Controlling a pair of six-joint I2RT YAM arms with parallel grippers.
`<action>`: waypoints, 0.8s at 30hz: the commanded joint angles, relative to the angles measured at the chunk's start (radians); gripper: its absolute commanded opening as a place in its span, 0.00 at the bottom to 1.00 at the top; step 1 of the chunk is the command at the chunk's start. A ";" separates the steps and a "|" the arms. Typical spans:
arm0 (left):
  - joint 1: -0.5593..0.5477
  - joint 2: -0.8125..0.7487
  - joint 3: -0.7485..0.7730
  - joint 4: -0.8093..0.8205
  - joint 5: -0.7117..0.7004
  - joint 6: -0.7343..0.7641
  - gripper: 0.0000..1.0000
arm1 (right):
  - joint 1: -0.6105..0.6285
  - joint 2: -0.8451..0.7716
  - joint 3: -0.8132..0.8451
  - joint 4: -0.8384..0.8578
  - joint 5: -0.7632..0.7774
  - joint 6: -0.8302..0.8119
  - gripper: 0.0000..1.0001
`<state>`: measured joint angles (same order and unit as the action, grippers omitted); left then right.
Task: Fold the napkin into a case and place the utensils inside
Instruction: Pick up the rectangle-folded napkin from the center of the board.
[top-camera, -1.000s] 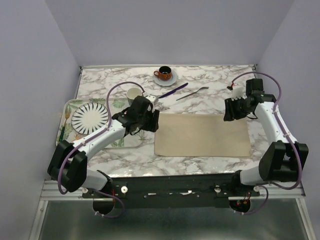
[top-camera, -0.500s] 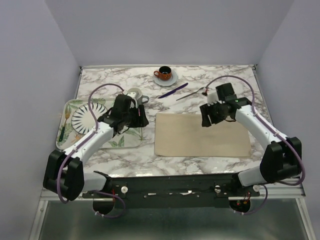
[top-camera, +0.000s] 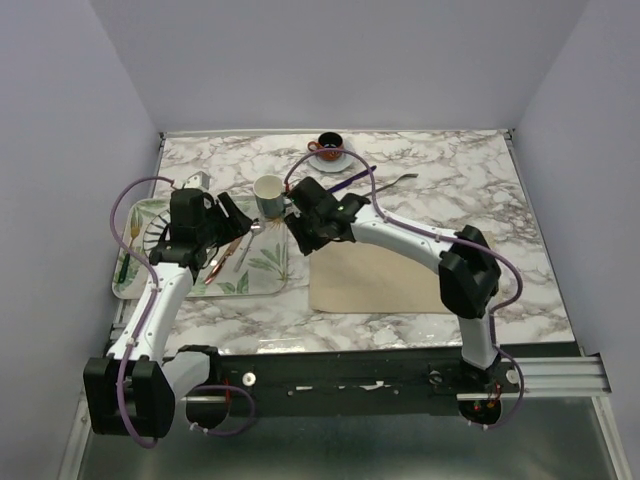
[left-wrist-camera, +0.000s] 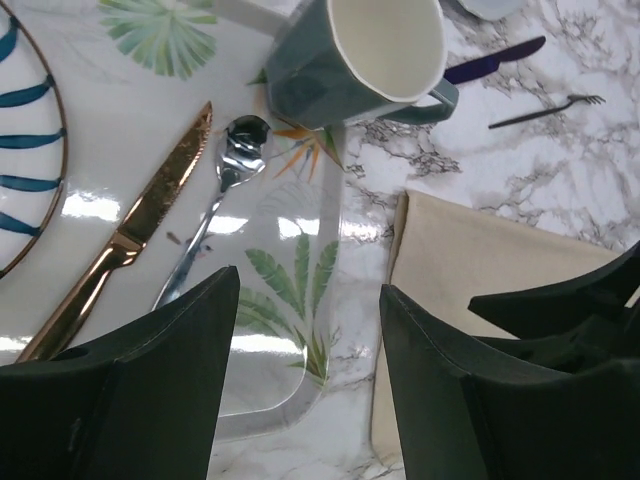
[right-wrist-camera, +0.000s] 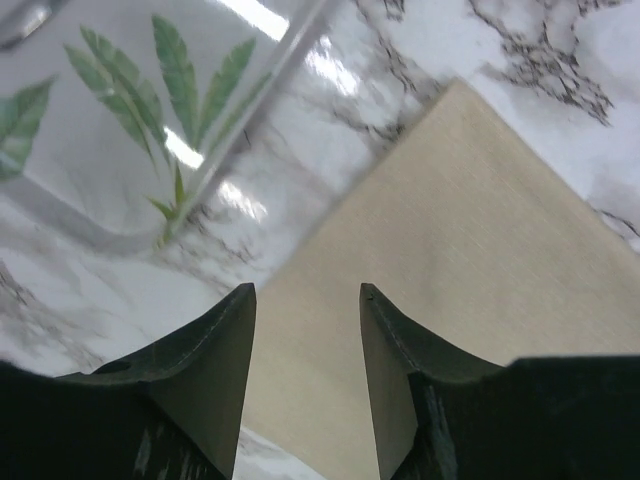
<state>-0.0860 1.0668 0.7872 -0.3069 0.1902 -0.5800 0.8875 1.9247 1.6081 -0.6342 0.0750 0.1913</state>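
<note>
The beige napkin (top-camera: 400, 285) lies flat on the marble, its far edge and right part hidden under my right arm in the top view. My right gripper (right-wrist-camera: 307, 292) hangs open just above the napkin (right-wrist-camera: 450, 220) near its far left corner, next to the tray's edge, with nothing between the fingers. My left gripper (left-wrist-camera: 310, 280) is open and empty over the tray's right half, a little left of the napkin (left-wrist-camera: 480, 270). The purple knife (left-wrist-camera: 495, 60) and the silver fork (left-wrist-camera: 545, 108) lie on the marble behind the napkin. No case is formed.
A leaf-printed tray (top-camera: 265, 270) at the left holds a striped plate (top-camera: 150, 240), a copper knife (left-wrist-camera: 130, 230) and a small spoon (left-wrist-camera: 225, 180). A mug (top-camera: 268, 193) stands at the tray's far right corner. A cup on a saucer (top-camera: 328, 148) sits at the back.
My right arm has swung from the table's right side across to the napkin's far left corner. My left arm has drawn back leftward over the tray.
</note>
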 joint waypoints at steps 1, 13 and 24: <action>0.078 -0.019 0.032 -0.028 -0.015 -0.041 0.69 | 0.024 0.146 0.170 -0.122 0.128 0.169 0.53; 0.126 -0.036 -0.005 0.005 0.023 -0.080 0.70 | 0.022 0.255 0.156 -0.136 0.077 0.229 0.54; 0.132 -0.044 -0.005 0.005 0.022 -0.089 0.70 | 0.022 0.326 0.072 -0.137 0.003 0.266 0.50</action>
<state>0.0357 1.0462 0.7906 -0.3157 0.1963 -0.6579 0.9089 2.1994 1.7332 -0.7498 0.1352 0.4164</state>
